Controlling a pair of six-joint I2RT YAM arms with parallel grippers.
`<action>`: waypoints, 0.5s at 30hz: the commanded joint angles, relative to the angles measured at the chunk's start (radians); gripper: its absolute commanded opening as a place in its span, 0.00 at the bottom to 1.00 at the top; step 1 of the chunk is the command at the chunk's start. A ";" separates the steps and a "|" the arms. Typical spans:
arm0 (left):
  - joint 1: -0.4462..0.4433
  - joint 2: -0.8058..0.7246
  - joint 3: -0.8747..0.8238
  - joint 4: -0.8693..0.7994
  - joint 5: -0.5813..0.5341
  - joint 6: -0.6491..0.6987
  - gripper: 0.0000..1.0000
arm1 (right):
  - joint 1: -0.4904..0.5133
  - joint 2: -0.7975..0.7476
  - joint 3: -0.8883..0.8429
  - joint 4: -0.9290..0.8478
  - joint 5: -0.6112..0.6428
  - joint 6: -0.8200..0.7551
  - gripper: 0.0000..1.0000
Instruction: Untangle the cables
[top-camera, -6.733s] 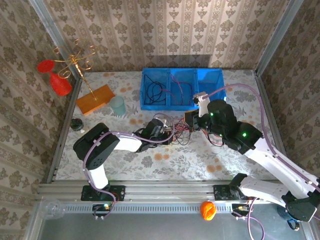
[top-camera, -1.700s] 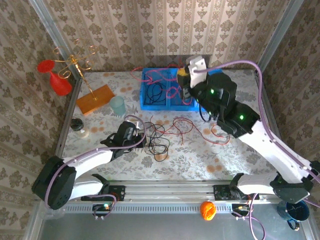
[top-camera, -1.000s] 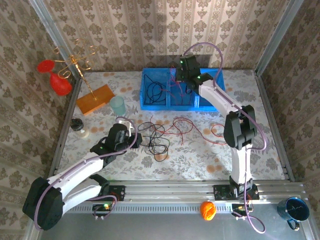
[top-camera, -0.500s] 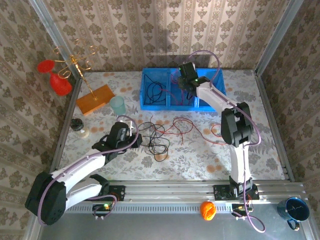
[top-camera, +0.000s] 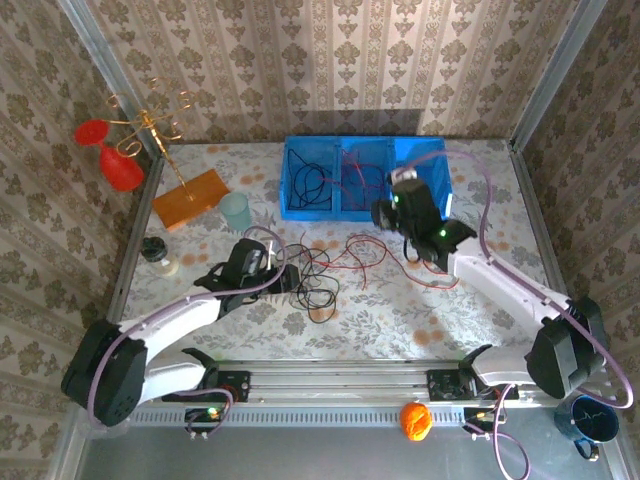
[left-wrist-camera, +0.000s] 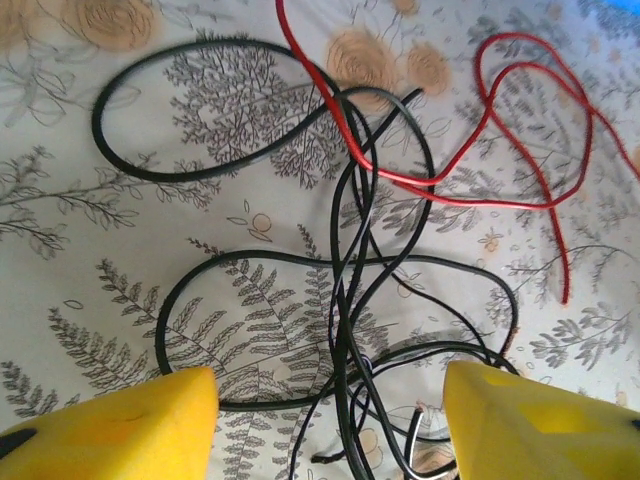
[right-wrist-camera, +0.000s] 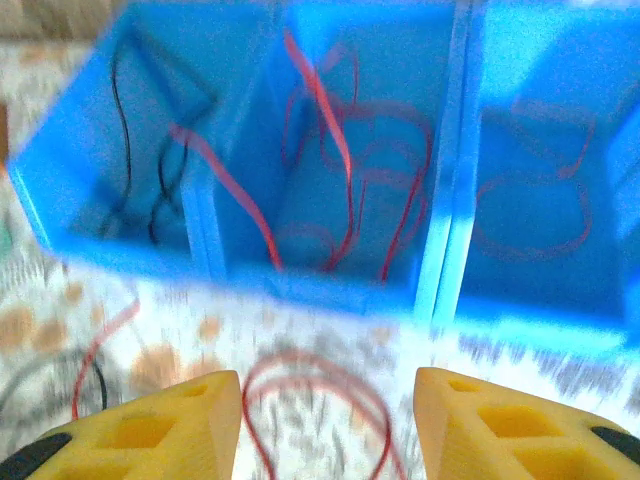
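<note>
A tangle of black cables (top-camera: 312, 280) lies mid-table, with red cables (top-camera: 365, 250) spread to its right. My left gripper (top-camera: 287, 279) hovers open just left of the tangle. In the left wrist view the black loops (left-wrist-camera: 350, 300) cross between its yellow fingertips (left-wrist-camera: 110, 420), and a red cable (left-wrist-camera: 480, 150) runs beyond. My right gripper (top-camera: 383, 213) is open in front of the blue bin (top-camera: 418, 153). In the blurred right wrist view a red loop (right-wrist-camera: 320, 395) lies on the table between the wide-open fingers (right-wrist-camera: 510, 430), which hold nothing.
The bin (right-wrist-camera: 445, 200) has three compartments: black cable (right-wrist-camera: 150, 150) on the left, red cables (right-wrist-camera: 340, 170) in the middle and right. An orange block (top-camera: 190, 197), a pale cup (top-camera: 237, 211) and a small jar (top-camera: 155, 250) stand at the left.
The right arm has pulled back from over the bin and now hangs above the table in front of it, gripper open. The left gripper has edged right toward the black tangle.
</note>
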 joint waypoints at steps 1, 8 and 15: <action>-0.021 0.067 0.036 0.059 0.032 0.013 0.55 | 0.011 -0.039 -0.149 0.028 -0.139 0.069 0.52; -0.054 0.208 0.054 0.145 0.027 0.017 0.22 | 0.144 0.104 -0.224 0.193 -0.336 0.116 0.55; -0.057 0.181 0.017 0.131 -0.002 0.021 0.00 | 0.298 0.329 -0.066 0.232 -0.433 0.039 0.58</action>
